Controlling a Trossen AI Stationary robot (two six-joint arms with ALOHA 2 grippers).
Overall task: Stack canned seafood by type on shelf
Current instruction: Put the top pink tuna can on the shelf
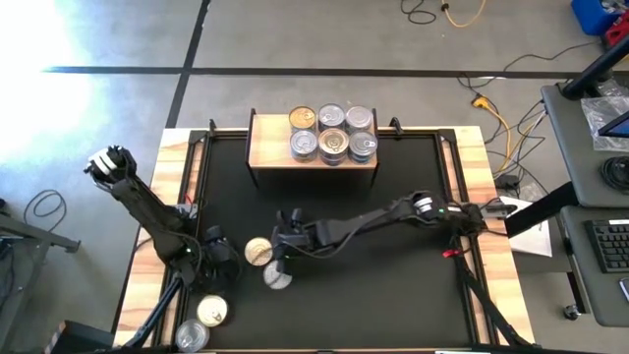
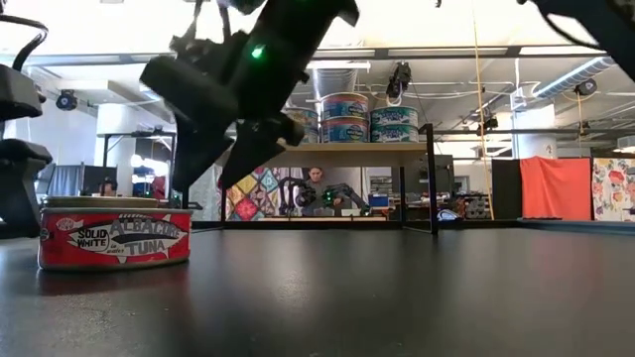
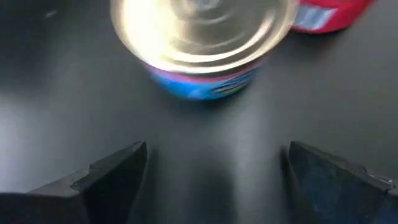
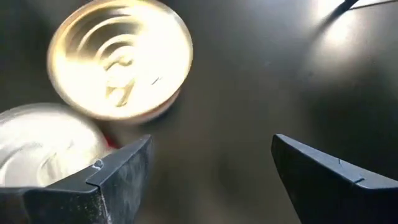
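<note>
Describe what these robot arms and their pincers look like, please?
Both arms are dark, slender and jointed. The left arm has a pale knobbly part at one end. The right arm has a silver ring at one joint, and the low view shows a small green light. Each ends in two flat, dark, wedge-shaped fingers.

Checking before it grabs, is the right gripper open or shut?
Open: the right gripper shows a wide gap between its fingers, empty, beside a gold-lidded can.

Black-topped counter [image 1: 393, 197] with pale wood rim; light-wood shelf [image 1: 270, 152] bearing tins with silver and gold lids [image 1: 333, 133]; red-labelled tin [image 2: 114, 235] lettered white "Solid White Albacore Tuna"; blue-and-pink-banded, gold-lidded tin [image 3: 202, 46]; gold-lidded tin [image 4: 120, 59]; dark hands.
</note>
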